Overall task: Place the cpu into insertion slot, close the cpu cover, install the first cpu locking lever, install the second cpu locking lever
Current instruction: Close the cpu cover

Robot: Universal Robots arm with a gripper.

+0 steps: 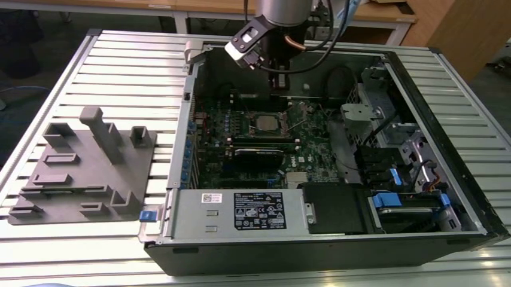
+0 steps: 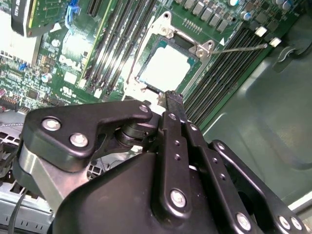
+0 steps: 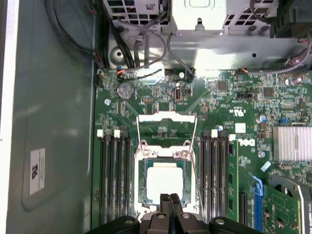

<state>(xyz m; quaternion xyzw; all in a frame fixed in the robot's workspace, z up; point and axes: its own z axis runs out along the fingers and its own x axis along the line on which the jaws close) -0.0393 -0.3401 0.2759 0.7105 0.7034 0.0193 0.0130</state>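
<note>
The cpu point(image 3: 165, 182) lies in the insertion slot point(image 3: 142, 181) on the green board, its pale metal face up; it also appears in the second wrist view point(image 2: 168, 66) and the exterior view point(image 1: 267, 122). The cpu cover point(image 3: 165, 154) stands open as a silvery frame at the socket's end. Thin wire levers point(image 3: 138, 130) run along the socket's sides, one stretching outward point(image 2: 243, 47); I cannot tell whether they are latched. My gripper point(image 3: 170, 199) point(image 2: 174, 97) point(image 1: 278, 76) hangs above the socket's edge, shut, nothing visible between its fingers, not touching the board.
The open computer case point(image 1: 447, 119) lies on a slatted table. A grey box with a black label point(image 1: 239, 212) lines its front, drive cages and cables point(image 1: 391, 149) its right in the exterior view. Memory slots point(image 3: 114, 180) flank the socket. A grey fixture block point(image 1: 80, 167) sits outside.
</note>
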